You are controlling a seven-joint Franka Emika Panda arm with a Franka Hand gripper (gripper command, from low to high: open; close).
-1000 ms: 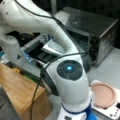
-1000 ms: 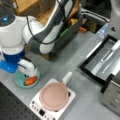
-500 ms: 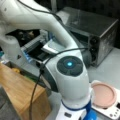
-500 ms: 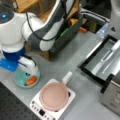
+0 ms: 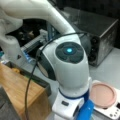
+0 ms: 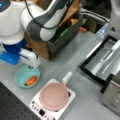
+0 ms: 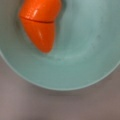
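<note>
So the arm is bent right over the near left corner of the worktop [image 6: 82, 65], and its tool [image 6: 30, 65] is hanging just above the far rim of a little teal bowl [image 6: 21, 75]. I honestly can't tell whether the tool is open or shut, since the white wrist block hides the fingers in a front view and the wrist view doesn't show them at all. Nothing seems to be in its grip as far as I can see.

The carrot [image 6: 31, 80] is lying on its side in the bowl, off toward the rim that faces the hotplate. In the wrist view the carrot [image 7: 40, 23] sits at the top left with the bowl [image 7: 82, 65] filling most of the frame, so the camera is looking nearly straight down into it, very close. It has a seam across it, so I'd guess it's one of those toy ones that splits in two.

Just beside the bowl is a small white hotplate [image 6: 37, 107] with a pink pan [image 6: 53, 96] on it, handle pointing toward the far edge. Behind the arm there's a wooden box and a dark bin [image 6: 65, 37] of odds and ends, and over on the right an oven [image 6: 107, 62] with its door dropped open
</note>
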